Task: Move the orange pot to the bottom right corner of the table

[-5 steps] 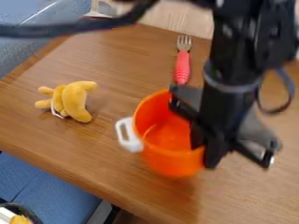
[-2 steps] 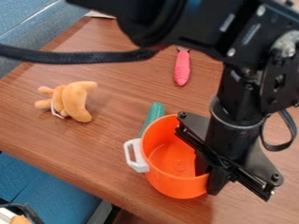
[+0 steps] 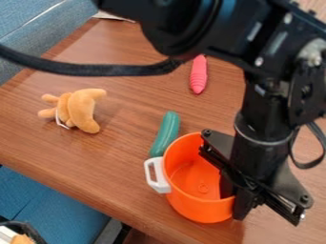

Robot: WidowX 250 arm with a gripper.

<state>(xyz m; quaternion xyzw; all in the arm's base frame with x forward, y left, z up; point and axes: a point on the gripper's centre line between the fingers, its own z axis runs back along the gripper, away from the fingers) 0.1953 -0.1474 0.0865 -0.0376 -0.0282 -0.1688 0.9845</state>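
Tool point(image 3: 233, 196) astride right wall of orange pot point(image 3: 196, 206).

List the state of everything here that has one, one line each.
Orange pot: no lid, opening up, nothing seen inside but a gripper finger.
Gripper: closed on the pot's wall, one finger inside, one outside.
Green vegetable: lying flat beside the pot.
Soft toy: lying on the table.
Pink handle: lying flat, far end hidden behind the arm.
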